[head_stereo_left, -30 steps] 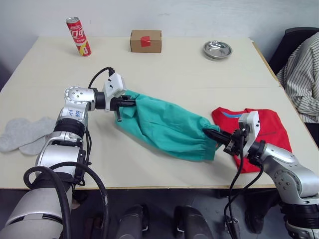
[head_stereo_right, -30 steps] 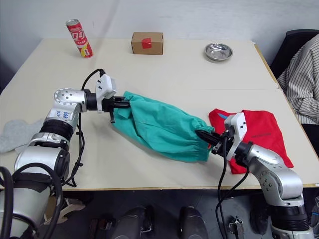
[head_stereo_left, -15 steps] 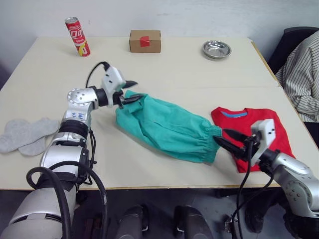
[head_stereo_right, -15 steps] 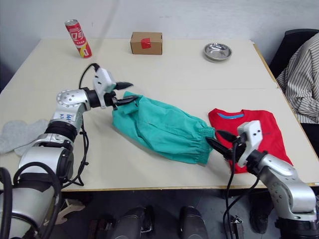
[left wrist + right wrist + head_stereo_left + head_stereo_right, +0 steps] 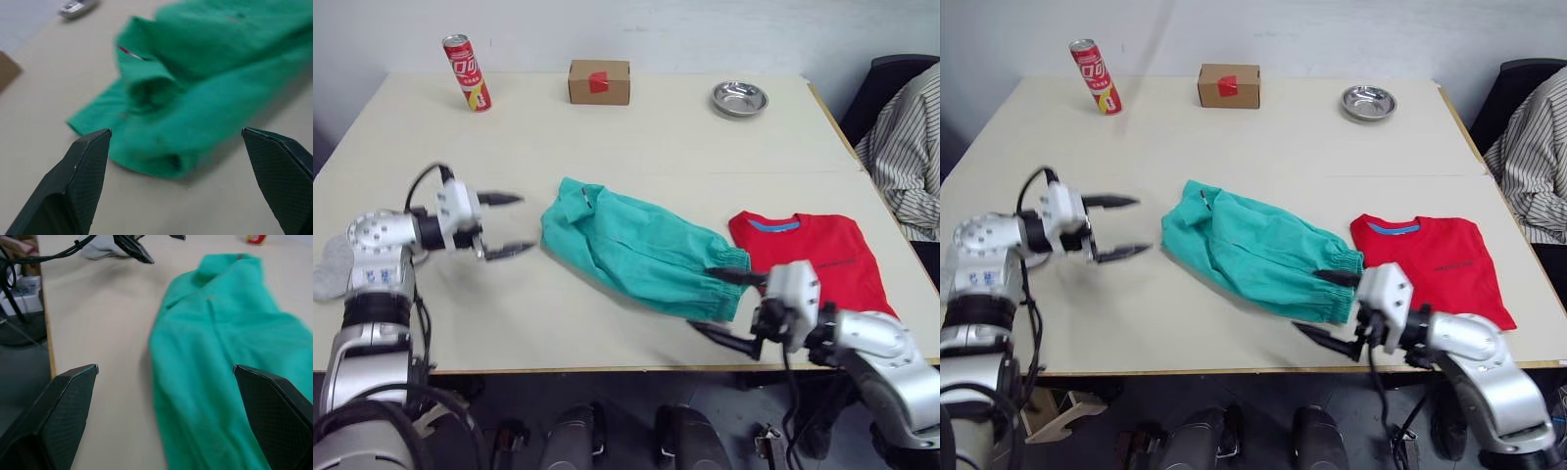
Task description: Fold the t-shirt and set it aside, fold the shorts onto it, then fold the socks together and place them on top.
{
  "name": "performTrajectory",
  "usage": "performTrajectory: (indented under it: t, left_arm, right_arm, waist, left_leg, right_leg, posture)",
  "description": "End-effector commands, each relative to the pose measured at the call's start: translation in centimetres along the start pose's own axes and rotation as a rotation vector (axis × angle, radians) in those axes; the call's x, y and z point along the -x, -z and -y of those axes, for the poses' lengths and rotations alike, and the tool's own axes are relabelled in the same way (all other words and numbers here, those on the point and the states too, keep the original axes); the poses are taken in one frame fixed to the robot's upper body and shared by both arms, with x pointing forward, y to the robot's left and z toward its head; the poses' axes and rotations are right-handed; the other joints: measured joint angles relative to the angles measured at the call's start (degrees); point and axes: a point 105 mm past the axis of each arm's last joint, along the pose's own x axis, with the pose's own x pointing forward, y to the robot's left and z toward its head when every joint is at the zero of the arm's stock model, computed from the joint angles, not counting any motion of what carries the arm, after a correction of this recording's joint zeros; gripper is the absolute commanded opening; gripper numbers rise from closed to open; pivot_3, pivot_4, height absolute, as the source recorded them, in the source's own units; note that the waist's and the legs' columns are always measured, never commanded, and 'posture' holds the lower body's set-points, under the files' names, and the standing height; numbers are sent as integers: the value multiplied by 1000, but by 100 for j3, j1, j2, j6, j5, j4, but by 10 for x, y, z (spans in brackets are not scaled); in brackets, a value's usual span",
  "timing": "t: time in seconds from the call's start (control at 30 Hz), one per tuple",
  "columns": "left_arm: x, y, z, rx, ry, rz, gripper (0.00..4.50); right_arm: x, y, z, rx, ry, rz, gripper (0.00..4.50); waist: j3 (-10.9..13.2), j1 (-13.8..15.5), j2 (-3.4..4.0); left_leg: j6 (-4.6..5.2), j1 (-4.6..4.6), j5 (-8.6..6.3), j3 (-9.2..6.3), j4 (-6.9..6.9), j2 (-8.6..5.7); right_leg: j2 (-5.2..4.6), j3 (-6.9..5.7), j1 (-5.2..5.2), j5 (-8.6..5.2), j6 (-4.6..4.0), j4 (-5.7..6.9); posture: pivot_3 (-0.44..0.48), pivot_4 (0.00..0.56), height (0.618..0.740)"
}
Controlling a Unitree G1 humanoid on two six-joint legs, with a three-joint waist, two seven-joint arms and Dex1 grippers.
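My left gripper (image 5: 504,224) hangs at the middle left of the head view with its two black fingers spread wide and nothing between them, the forearm stretched level over the table (image 5: 636,137) and pointing toward the teal shorts (image 5: 641,250), well apart from them. My right gripper (image 5: 726,308) sits at the lower middle right, also spread wide and empty, its upper finger just at the gathered waistband end of the shorts, its lower finger over the bare table top short of the front edge; the arm bends in from the lower right corner.

The shorts lie in a long bunched strip slanting from centre toward lower right. The red t-shirt (image 5: 822,259) lies flat, just right of them. A grey sock (image 5: 325,269) peeks out at the far left edge behind my left arm.

Along the top stand a red can (image 5: 467,71), a cardboard box (image 5: 599,81) and a metal bowl (image 5: 740,97).
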Motion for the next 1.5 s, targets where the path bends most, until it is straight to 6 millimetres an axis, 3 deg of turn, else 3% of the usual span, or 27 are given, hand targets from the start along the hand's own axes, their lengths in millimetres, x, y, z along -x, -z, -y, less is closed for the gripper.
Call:
performTrajectory:
  t: [0.03,0.2,0.4,0.63,0.73,0.93,1.07,1.13,1.33,1.43,1.5]
  left_arm:
    - [-11,-7,11,-121,28,-2,4485]
    - [-38,-6,15,-213,-1,-6,4485]
    - [-57,-8,10,-224,13,4,4485]
    - [-74,7,4,-217,75,-99,4485]
    - [-82,13,7,-190,123,-126,3866]
    - [-89,20,12,-171,151,-155,1952]
    - [-81,34,15,-139,143,-208,593]
    - [-71,43,17,-118,128,-238,48]
    - [-36,42,17,-39,10,-200,48]
    - [-16,36,30,0,-39,-178,48]
    - [1,30,52,12,-66,-177,48]
  right_arm:
    - [-11,13,-13,128,-32,-67,4500]
    - [-12,35,-13,214,62,-158,4500]
    - [-2,60,-7,156,166,-292,4500]
    - [-10,68,13,195,203,-346,4500]
    - [-16,68,20,226,183,-347,3659]
    - [-21,68,38,285,168,-363,1567]
    - [-19,72,51,325,157,-384,106]
    - [-19,72,57,350,149,-384,0]
    - [-29,65,67,414,117,-339,0]
    - [-36,60,69,447,92,-295,0]
    - [-40,56,67,466,61,-246,0]
  waist:
    - [-1,48,-3]
    - [-6,103,-11]
    - [-9,48,-15]
    - [-21,27,-33]
    - [-32,27,-45]
    - [-42,43,-47]
    - [-46,41,-47]
    - [-49,22,-47]
    - [-58,-147,-37]
    - [-57,-283,-35]
    - [-56,-321,-35]
  left_leg:
    - [1,-1,-1,-2,1,-2]
    - [-27,0,-18,-12,2,-12]
    - [-4,0,-4,-8,0,-11]
    - [-2,16,-3,2,2,-4]
    - [-2,18,-3,1,4,-3]
    - [0,19,-3,-2,12,-5]
    - [3,21,-1,-5,15,-7]
    - [3,22,-1,-7,15,-7]
    - [-1,26,1,-6,4,-5]
    - [-14,28,2,-4,-11,4]
    - [-23,28,7,-4,-11,10]
  right_leg:
    - [-5,8,-2,0,0,-5]
    - [-24,12,1,1,1,-15]
    - [-13,4,0,1,1,-10]
    - [-2,-21,5,1,1,-4]
    - [-5,-21,7,1,1,-2]
    - [-16,-19,11,1,1,2]
    - [-23,-17,14,1,1,8]
    - [-23,-14,14,1,1,9]
    - [-23,-5,11,-1,-3,13]
    - [-18,-2,4,-6,-12,41]
    - [-13,-15,3,-10,-19,46]
  posture:
    - [0,150,740]
    - [0,150,740]
    - [0,150,740]
    - [0,150,740]
    - [0,150,740]
    - [0,150,740]
    - [0,150,740]
    - [0,150,740]
    - [0,150,740]
    - [0,150,740]
    - [0,150,740]
